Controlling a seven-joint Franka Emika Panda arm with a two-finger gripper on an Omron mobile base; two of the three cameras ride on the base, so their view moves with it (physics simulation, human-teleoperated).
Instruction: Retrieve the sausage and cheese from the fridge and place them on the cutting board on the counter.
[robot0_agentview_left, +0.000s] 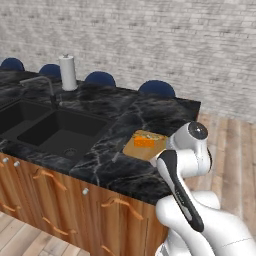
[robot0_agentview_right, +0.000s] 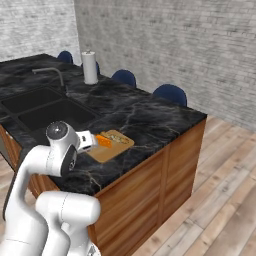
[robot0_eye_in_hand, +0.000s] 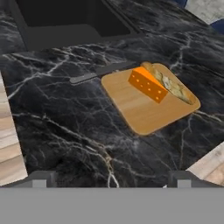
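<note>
The tan wooden cutting board (robot0_eye_in_hand: 140, 111) (robot0_agentview_left: 136, 148) (robot0_agentview_right: 106, 150) lies on the black marble counter (robot0_eye_in_hand: 57, 118) near its front edge. On the board sits the orange cheese (robot0_eye_in_hand: 148, 84) (robot0_agentview_left: 144, 142) (robot0_agentview_right: 104, 140). Along the board's far edge, touching the cheese, lies a long thin tan speckled piece that looks like the sausage (robot0_eye_in_hand: 173, 85) (robot0_agentview_left: 150, 135). My gripper (robot0_eye_in_hand: 111, 179) hovers above and short of the board, open, with nothing between its fingers. The fridge is out of view.
A dark double sink (robot0_agentview_left: 55, 130) with a faucet (robot0_agentview_left: 42, 82) is set into the counter left of the board. A paper towel roll (robot0_agentview_left: 68, 72) stands at the back. Blue stools (robot0_agentview_left: 156, 88) line the far side. Wooden floor (robot0_agentview_right: 220, 200) lies past the counter's right end.
</note>
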